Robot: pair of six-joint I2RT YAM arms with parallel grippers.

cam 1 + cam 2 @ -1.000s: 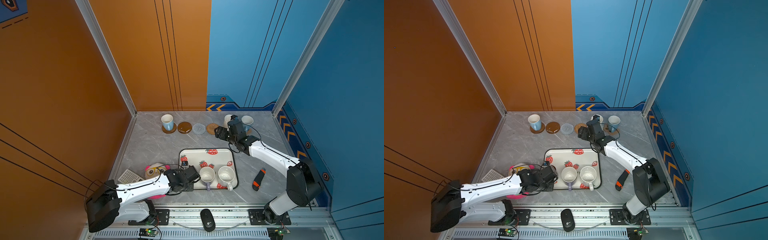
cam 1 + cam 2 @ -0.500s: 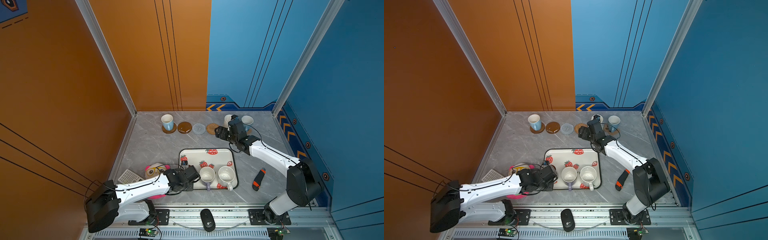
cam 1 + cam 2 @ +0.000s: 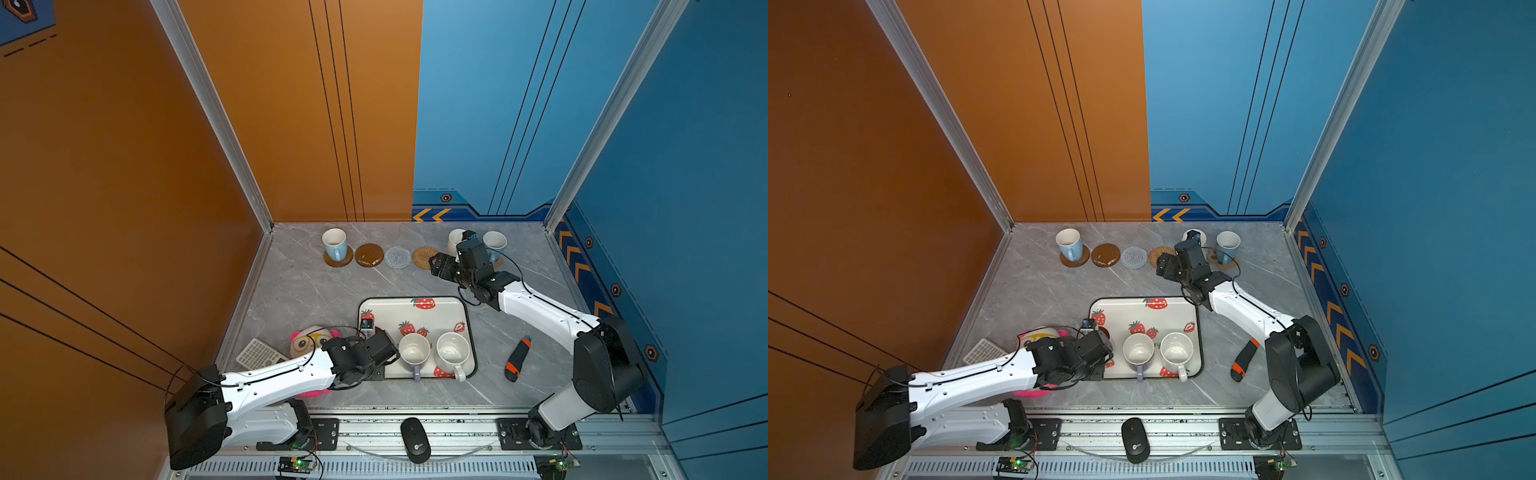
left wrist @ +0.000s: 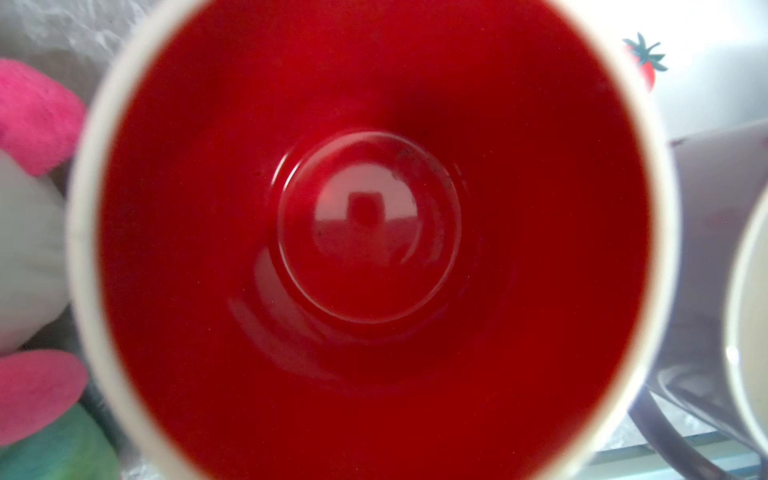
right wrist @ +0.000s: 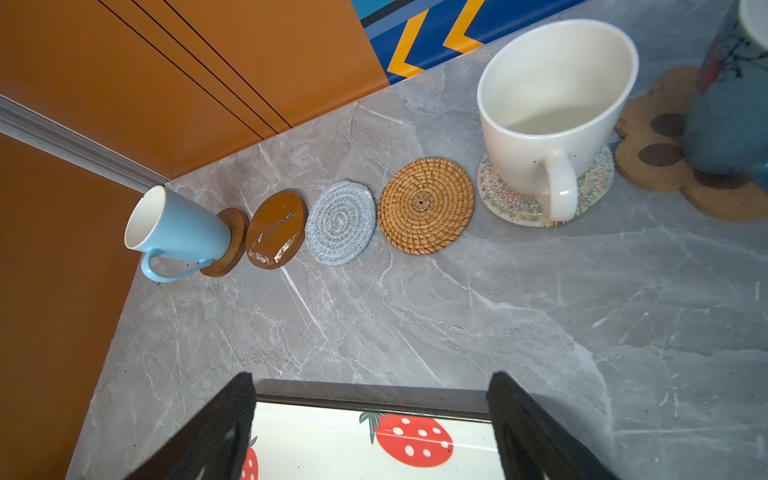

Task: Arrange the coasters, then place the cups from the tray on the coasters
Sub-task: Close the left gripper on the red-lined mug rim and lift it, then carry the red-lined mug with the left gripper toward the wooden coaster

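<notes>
Three to go, judging by the tray [image 3: 436, 305]. Starting at the left gripper [image 3: 376, 348]: over the red-inside cup [image 4: 374, 228] at the near-left corner of the tray, looking straight down into it. Cannot tell whether clenched on the rim or merely hovering, fingers out of sight. Could slip off glossy ceramic on lifting, given only a thin pinch on one wall. Could also clip the lavender cup [image 3: 413, 351] just beside on the right, or drag against the pink plush toy [image 3: 311, 338] just to the left. Further right, a white cup [image 3: 452, 353], close beside the lavender one.

Across the tray, right gripper [image 5: 370, 399] spread wide and empty above the far rim, between the tray and the vacant coasters: brown disc [image 3: 369, 254], grey woven round [image 3: 397, 257], tan woven round [image 3: 425, 257]. Likely to foul a carry toward that far row unless pulled clear first.

Writing: tray lettering [image 3: 1156, 345] mostly hidden between cups, only what looks like "ry" showing. Small logo on the mouse [image 3: 415, 440] at the near edge, too small to read.
</notes>
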